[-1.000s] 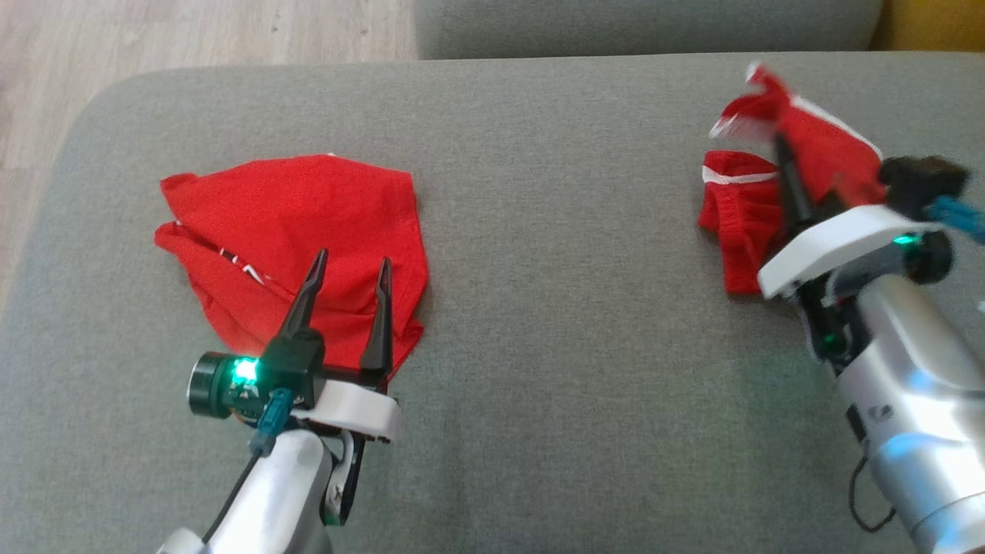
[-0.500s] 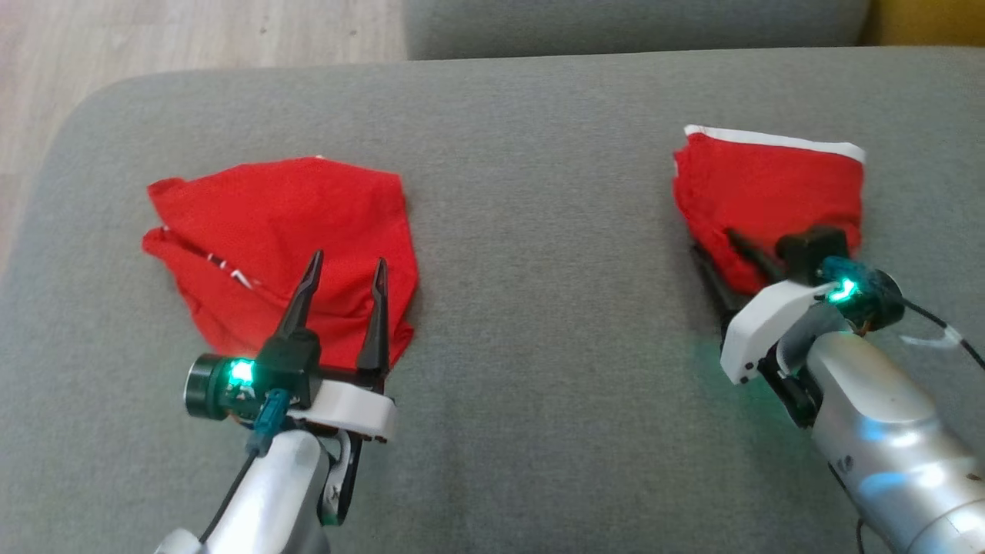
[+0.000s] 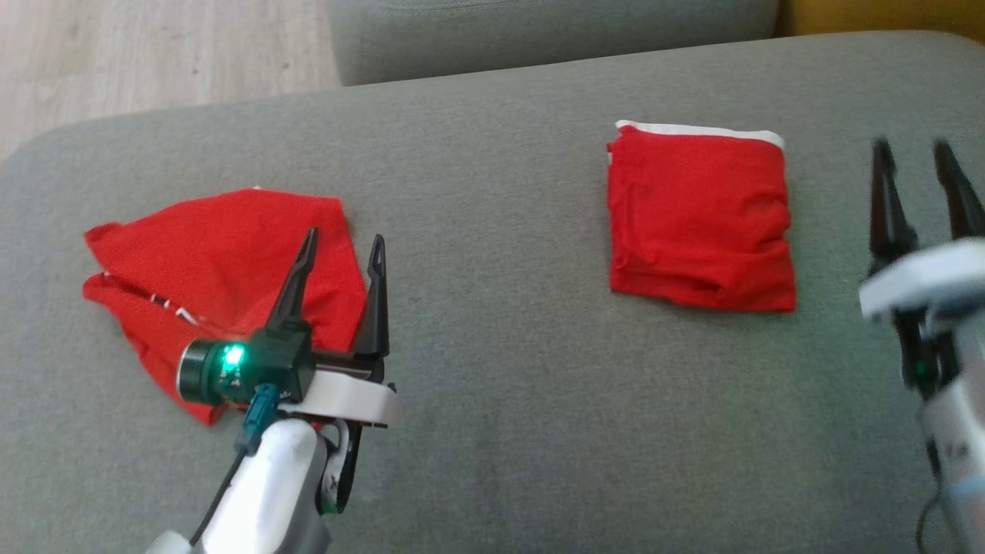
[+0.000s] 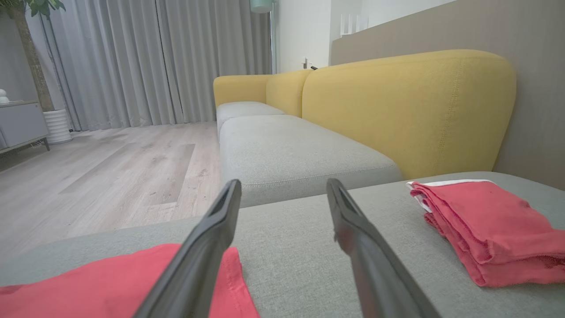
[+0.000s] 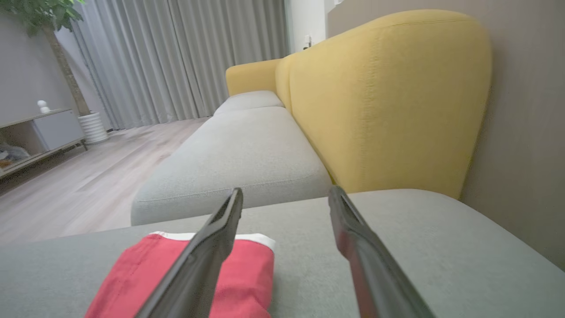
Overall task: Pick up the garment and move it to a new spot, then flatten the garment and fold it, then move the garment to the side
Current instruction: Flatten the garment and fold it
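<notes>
Two red garments on the grey cushion: crumpled garment at left, under the left pincer (spread, empty); folded garment right of centre, right pincer near it, spread, empty. Risk: a low sweep drags the folds open.

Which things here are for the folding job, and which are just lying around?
For the job: folded red garment; crumpled red garment; left end effector and right end effector, both open; grey cushion under them.
Just there: yellow backrest; curtains; wooden floor; potted plant.
</notes>
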`<state>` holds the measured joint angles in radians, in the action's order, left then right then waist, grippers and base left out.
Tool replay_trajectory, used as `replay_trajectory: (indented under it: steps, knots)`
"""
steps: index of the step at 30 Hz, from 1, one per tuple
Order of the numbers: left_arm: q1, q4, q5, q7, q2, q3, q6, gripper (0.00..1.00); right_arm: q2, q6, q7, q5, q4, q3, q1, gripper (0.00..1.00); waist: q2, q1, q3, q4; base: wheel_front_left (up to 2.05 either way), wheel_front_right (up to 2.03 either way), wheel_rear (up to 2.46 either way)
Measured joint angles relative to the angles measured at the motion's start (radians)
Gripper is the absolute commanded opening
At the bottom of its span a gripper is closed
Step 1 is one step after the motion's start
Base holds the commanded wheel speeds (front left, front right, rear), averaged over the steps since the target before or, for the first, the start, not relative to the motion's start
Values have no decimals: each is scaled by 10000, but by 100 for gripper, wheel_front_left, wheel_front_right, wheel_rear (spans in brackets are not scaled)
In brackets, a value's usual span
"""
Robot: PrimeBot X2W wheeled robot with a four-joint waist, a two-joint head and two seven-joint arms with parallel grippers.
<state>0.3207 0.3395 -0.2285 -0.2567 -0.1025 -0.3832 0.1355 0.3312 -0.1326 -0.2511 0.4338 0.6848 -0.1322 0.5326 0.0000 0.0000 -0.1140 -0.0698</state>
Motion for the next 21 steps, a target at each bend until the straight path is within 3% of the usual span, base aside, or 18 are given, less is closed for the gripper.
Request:
replay_trajectory:
  steps: [6, 12, 13, 14, 21]
  knots:
    - [-118, -56, 127, 0, 127, 94, -67, 100, -756, 0, 2, -1045, -1407, 1680, -1816, 100, 0, -1, -14, -223, 0, 0, 0]
    - [-189, -50, 282, 2, 171, 159, -224, 100, -1168, 0, 2, -1620, -2071, 2098, -1957, 100, 0, 0, -369, -169, 0, 0, 0]
    - [-179, -50, 324, 2, 180, 163, -228, 100, -1208, 0, 4, -1653, -2096, 2096, -1932, 59, 0, 0, -455, -133, 0, 0, 0]
    - [-172, -50, 359, 2, 186, 171, -263, 100, -1254, 0, 12, -1691, -2119, 2088, -1895, 0, 0, 0, -547, -94, 0, 0, 0]
    - [325, -35, 449, 2, 238, 188, -395, 100, -1313, 0, 683, -2234, -1534, 2061, -326, 0, 0, 2, -1381, 334, 0, 0, 0]
